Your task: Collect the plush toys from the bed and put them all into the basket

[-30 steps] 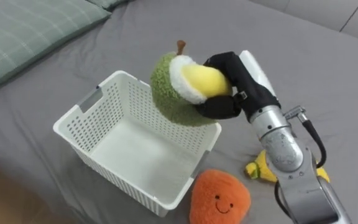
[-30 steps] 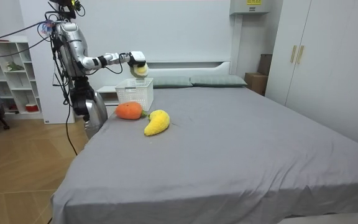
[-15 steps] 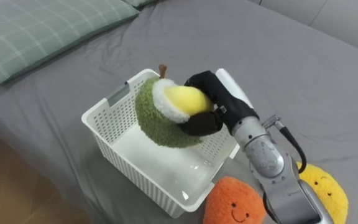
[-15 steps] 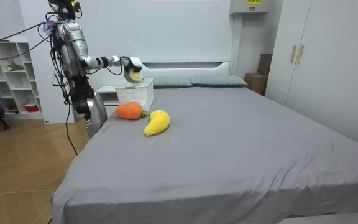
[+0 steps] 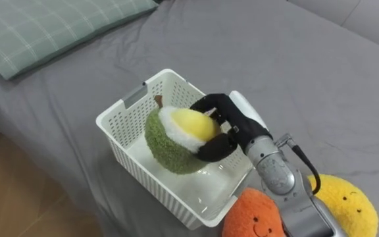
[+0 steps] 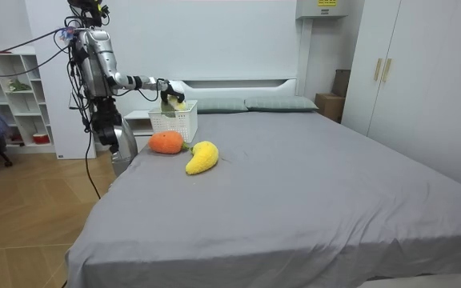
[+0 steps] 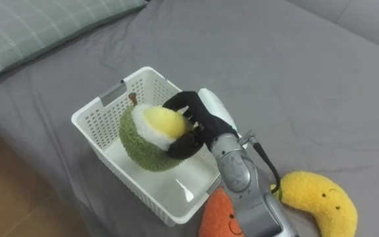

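A green plush avocado (image 5: pixel 174 138) (image 7: pixel 146 140) with a yellow centre is held partly inside the white slatted basket (image 5: pixel 132 115) (image 7: pixel 101 112) on the grey bed. My right hand (image 5: pixel 221 124) (image 7: pixel 193 120) is opening on the avocado, its dark fingers curled over the top. An orange plush toy (image 5: pixel 258 214) (image 7: pixel 217 217) with a smiling face lies just in front of the basket. A yellow plush banana (image 5: pixel 345 205) (image 7: pixel 320 197) lies to its right. In the room view the basket (image 6: pixel 174 122), orange toy (image 6: pixel 166 142) and banana (image 6: pixel 202 157) sit near the bed's corner, where I stand with my right hand (image 6: pixel 165 86) over the basket.
A green checked pillow (image 5: pixel 38 26) lies at the far left of the bed. The bed edge and wooden floor (image 5: pixel 18 204) run along the lower left. Grey sheet (image 5: pixel 288 72) spreads out to the right. White shelves (image 6: pixel 10 96) and wardrobes (image 6: pixel 398 72) line the room.
My right hand has lowered the avocado from above the basket's rim partly into the basket. The eye views have shifted as my head moved.
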{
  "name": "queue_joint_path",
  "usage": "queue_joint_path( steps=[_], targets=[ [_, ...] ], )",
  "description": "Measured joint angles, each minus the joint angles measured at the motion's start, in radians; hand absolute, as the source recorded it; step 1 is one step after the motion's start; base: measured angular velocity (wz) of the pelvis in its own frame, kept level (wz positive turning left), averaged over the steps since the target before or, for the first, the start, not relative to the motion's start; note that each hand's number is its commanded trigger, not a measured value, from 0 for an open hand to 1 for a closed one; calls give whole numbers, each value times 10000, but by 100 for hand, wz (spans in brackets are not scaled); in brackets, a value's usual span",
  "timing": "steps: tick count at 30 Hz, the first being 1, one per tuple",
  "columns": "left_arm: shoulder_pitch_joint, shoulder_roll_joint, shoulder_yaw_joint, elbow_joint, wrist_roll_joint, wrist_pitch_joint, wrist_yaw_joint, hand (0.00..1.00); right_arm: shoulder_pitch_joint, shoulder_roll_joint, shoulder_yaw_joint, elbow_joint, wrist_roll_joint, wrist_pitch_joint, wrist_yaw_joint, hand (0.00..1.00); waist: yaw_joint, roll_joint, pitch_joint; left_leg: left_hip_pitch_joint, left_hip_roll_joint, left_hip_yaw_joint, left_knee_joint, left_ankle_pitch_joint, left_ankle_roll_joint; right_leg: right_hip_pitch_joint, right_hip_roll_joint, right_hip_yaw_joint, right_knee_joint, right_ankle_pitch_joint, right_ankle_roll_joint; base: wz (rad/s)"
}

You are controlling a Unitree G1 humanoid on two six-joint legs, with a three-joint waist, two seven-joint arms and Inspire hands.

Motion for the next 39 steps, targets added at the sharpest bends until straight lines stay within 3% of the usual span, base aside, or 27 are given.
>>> queue_joint_path(
  steps=[8, 17, 22, 31, 39],
  targets=[
    [90, 17, 1, -8, 4, -127, 0, 0, 1, -9, -14, -2, -3, -489, -276, 0, -192, 48, 19, -15, -25, -25, 16, -28, 41, 0, -12, 35, 10, 10, 15, 0],
    [138, 18, -11, -179, 3, -125, 0, 0, 396, -62, -13, 0, -3, -529, -439, 0, -253, 297, 6, -22, -43, -35, 29, -22, 52, 3, -14, 41, 9, 9, 17, 0],
    [103, 18, -2, -173, 10, -124, -4, 0, 427, -219, -188, -16, 191, -559, -520, 0, -274, 271, -32, -3, -48, -31, 39, -18, 57, 19, -27, 66, 18, -6, 39, 0],
    [-34, 41, 348, 544, -19, -126, 209, 0, 436, -266, -1587, -31, 886, -927, -1910, 0, -346, 229, -68, 219, -45, 96, -25, -22, 78, 159, -40, 139, 16, -5, 40, -4],
    [335, 50, 1021, 655, 30, -117, 204, 0, 723, -269, -2788, -29, 1217, -1198, -2510, 0, -887, 239, -137, 348, -35, 287, -126, -19, 122, 143, -27, 390, 8, -3, 65, -6]
  ],
)
